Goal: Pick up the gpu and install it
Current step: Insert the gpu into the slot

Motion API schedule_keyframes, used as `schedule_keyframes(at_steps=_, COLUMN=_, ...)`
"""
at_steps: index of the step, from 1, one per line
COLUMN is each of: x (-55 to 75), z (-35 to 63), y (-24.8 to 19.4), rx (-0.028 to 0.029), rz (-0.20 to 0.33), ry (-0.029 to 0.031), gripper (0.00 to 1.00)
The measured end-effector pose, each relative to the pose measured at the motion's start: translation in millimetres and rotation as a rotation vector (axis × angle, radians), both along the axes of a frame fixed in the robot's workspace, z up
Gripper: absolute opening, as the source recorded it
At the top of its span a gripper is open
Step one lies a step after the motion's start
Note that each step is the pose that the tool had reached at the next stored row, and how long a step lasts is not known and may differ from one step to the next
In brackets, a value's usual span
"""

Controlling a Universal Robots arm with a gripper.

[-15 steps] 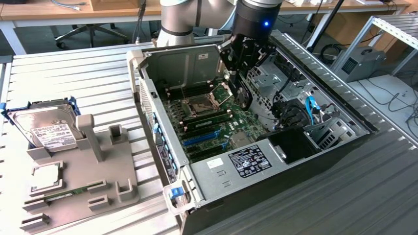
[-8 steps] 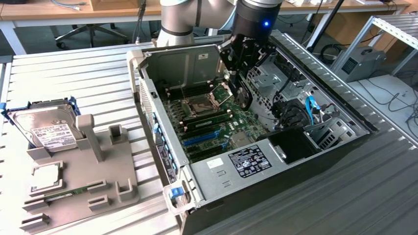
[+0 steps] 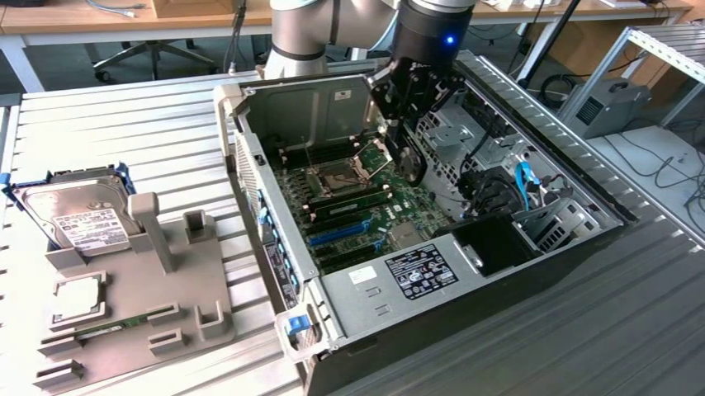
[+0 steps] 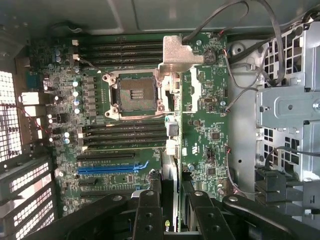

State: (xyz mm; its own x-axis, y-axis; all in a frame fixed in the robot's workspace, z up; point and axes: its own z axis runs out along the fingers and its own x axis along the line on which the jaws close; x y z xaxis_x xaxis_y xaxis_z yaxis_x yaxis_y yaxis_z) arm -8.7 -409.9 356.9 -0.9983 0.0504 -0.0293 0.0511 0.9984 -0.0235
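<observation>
While hovering inside the open case (image 3: 297, 107), clenching the claw (image 4: 172, 222) on the gpu (image 4: 170, 172), holding it edge-on above the motherboard (image 4: 205, 140), judging it light, stiff, fragile, best pinched at board edges.

On my feed the board (image 4: 205, 125) is green, with one blue slot (image 4: 112, 168) among black ones. The gpu (image 4: 170, 165) shows a green edge and a silver bracket; the hand (image 4: 171, 200) is black. The case (image 3: 297, 107) is black outside and bare grey metal inside, with blue cables (image 3: 527, 177). I see a silver drive (image 3: 78, 219) with a white label, a grey rack (image 3: 177, 289), and a ribbed grey worktop (image 3: 121, 124)
</observation>
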Motion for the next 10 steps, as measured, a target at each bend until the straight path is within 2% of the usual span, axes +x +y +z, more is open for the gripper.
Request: schedule_keyframes(at_steps=10, x=0.0, z=0.0, y=0.0, rx=0.0001, rz=0.030, ry=0.0000, gripper=0.26)
